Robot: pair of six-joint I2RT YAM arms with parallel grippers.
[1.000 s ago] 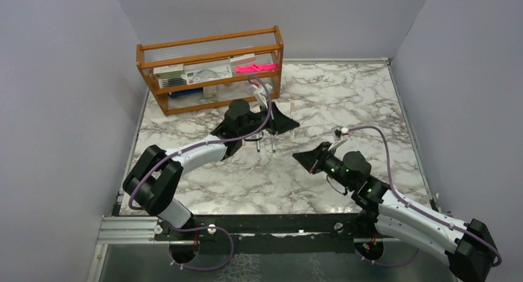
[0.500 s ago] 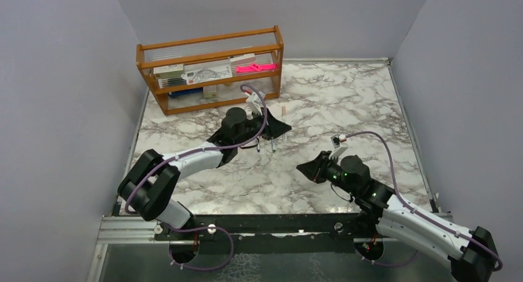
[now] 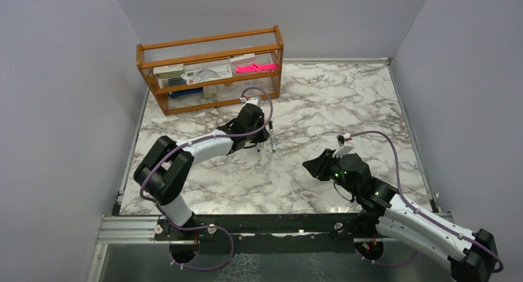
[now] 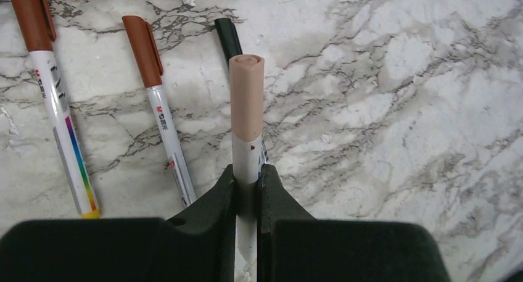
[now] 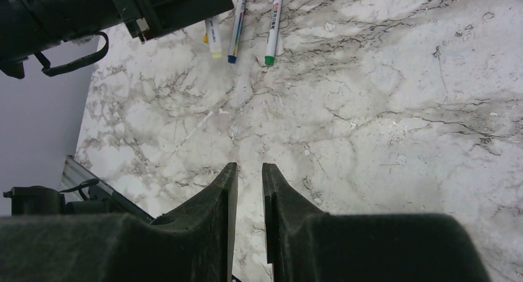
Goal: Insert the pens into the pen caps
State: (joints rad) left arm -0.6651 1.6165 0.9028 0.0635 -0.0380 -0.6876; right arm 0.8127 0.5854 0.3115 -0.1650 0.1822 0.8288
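Top view: L gripper (image 3: 264, 124) mid-table, near side of wooden rack (image 3: 210, 47); R gripper (image 3: 310, 166) to the right, well apart. Pens too small to read here.
L wrist: clamped on white pen (image 4: 245, 165), peach cap (image 4: 247, 97) seated on far end; brown-capped pens (image 4: 154, 78) flat on marble (image 4: 401, 109) at left; black-capped pen (image 4: 228, 38) partly hidden behind.
R wrist: jaws a slit apart, empty; three pen ends (image 5: 236, 29) near top centre, cut off by frame top.

Fixed high behind the arm bases, the top camera looks down across the whole marble table (image 3: 345, 103) toward the wooden shelf (image 3: 210, 72) at far left. The left wrist camera looks close along its own fingers (image 4: 210, 208) at pens (image 4: 166, 128) on the marble. The right wrist camera, farther back, shares those pens and catches the left arm (image 5: 61, 10).
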